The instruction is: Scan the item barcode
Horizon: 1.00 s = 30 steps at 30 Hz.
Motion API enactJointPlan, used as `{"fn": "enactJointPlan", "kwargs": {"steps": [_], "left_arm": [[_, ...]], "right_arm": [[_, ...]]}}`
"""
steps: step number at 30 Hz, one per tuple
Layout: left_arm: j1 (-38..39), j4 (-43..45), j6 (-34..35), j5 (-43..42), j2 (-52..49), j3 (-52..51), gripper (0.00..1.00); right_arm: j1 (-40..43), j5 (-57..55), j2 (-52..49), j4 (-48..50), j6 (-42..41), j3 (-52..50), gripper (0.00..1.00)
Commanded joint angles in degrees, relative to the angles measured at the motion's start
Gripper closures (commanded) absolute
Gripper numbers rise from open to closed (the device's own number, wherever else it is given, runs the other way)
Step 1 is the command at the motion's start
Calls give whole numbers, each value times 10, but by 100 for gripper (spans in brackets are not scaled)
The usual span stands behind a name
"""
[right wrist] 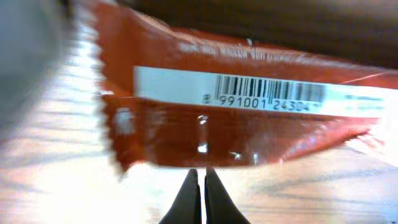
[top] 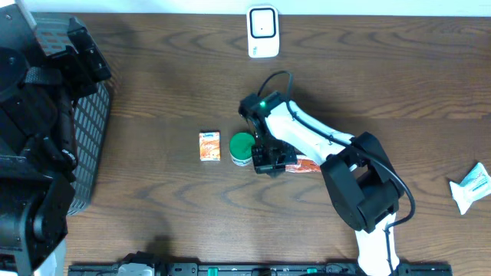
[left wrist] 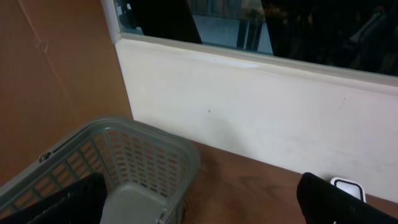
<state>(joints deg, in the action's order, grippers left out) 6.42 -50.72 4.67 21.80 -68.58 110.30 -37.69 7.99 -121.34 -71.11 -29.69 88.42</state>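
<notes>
Right gripper [right wrist: 198, 186], fingers pressed together, angles down at a red packet [right wrist: 236, 130] mid-worktop; its barcode begins 8 991001. Left gripper [left wrist: 199, 186], fingers wide apart, hovers over the left-edge basket [left wrist: 149, 149].

On the red packet [right wrist: 236, 130] in the right wrist view we read a barcode [right wrist: 270, 90] printed on a white strip [right wrist: 168, 84] that runs across the wrapper. The digits under the bars read 8 991001 24304, and we cannot make out what follows, since the print blurs there. Above the strip we see a line of pale lettering on the red, too smeared to read. From overhead, the small orange box [top: 209, 146] and the white pouch [top: 469, 186] both carry print, but it is too small for us to read.
</notes>
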Motion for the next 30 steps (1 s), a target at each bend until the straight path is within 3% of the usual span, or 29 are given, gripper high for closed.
{"fn": "enactJointPlan", "kwargs": {"steps": [1,15,24,30], "left_arm": [[-2,3,5,7,1,-2,2],[-2,3,5,7,1,-2,2],[-2,3,5,7,1,-2,2],[-2,3,5,7,1,-2,2]], "right_arm": [[-4,-23,43,-5,-9,56,99],[18,-51,14,43,-11,28,99],[12,-44,-7,94,-31,-74,99],[1,-42,0,83,-17,-57,99]]}}
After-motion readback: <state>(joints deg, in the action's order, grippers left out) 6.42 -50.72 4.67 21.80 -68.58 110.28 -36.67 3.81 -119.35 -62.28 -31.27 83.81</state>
